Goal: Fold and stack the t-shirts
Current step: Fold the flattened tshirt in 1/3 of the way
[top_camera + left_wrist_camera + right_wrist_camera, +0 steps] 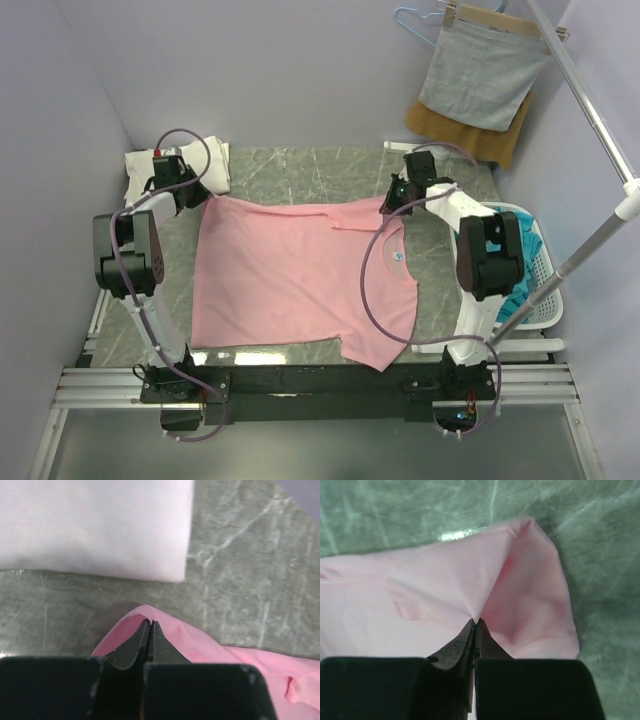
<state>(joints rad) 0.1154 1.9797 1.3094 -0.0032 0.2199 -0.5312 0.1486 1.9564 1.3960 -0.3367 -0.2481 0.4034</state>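
A pale pink t-shirt (290, 275) lies spread on the marble table (300, 170), its small neck label (398, 257) at the right. My left gripper (205, 198) is shut on the shirt's far left corner (170, 635). My right gripper (390, 205) is shut on its far right part, where the cloth (470, 585) peaks at the fingertips and folds over. A folded cream-white shirt (215, 165) lies at the far left corner, also showing in the left wrist view (95, 525). Teal-blue shirts (520, 290) lie in the basket on the right.
A white basket (540, 255) stands off the table's right edge. A grey cloth (480, 75) hangs on a hanger over a mustard-brown cloth (505, 140) at the back right. A metal rail (590, 110) runs along the right.
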